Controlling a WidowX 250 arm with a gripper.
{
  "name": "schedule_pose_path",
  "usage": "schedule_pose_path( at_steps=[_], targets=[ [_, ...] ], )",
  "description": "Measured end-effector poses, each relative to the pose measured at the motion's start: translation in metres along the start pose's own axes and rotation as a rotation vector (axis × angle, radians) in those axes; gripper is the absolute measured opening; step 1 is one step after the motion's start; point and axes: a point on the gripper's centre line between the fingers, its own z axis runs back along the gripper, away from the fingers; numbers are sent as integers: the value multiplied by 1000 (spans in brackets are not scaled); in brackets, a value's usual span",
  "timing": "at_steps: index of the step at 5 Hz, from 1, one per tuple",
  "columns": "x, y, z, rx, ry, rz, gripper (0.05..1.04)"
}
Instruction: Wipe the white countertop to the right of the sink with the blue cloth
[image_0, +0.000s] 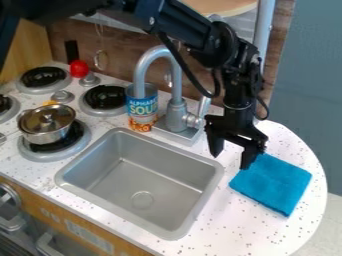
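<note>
Gripper (230, 159) in the camera view, right of centre in the frame, with its fingers pointing down and spread well apart, nothing held between them. One finger overlaps the upper right corner of the sink (150, 180); the other overlaps the upper left edge of the blue cloth (271, 184), though contact cannot be told from this angle. The cloth lies flat on the speckled counter (220, 230), at the right of the frame, just beside the sink. For a sound grip on the cloth, judged the likely step, the open fingers are best centred over its fabric, clear of the sink rim, before being lowered. Since flat cloth offers little height to pinch, both tips should press lightly onto it and gather a fold as they close; too shallow a close would probably slide off, too hard a press could jam against the counter. A straight lift first, with room left around the tap (177, 112), should keep trailing fabric and the wrist from catching.
</note>
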Motion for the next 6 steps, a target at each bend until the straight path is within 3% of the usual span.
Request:
schedule_pose_path(
  at_steps=[1,3,6],
  targets=[
    [-8,0,-14,1,40,0,1001],
    [-9,0,-20,17,29,-31,1001],
    [0,-46,-16,10,11,-121,1001]
  ],
)
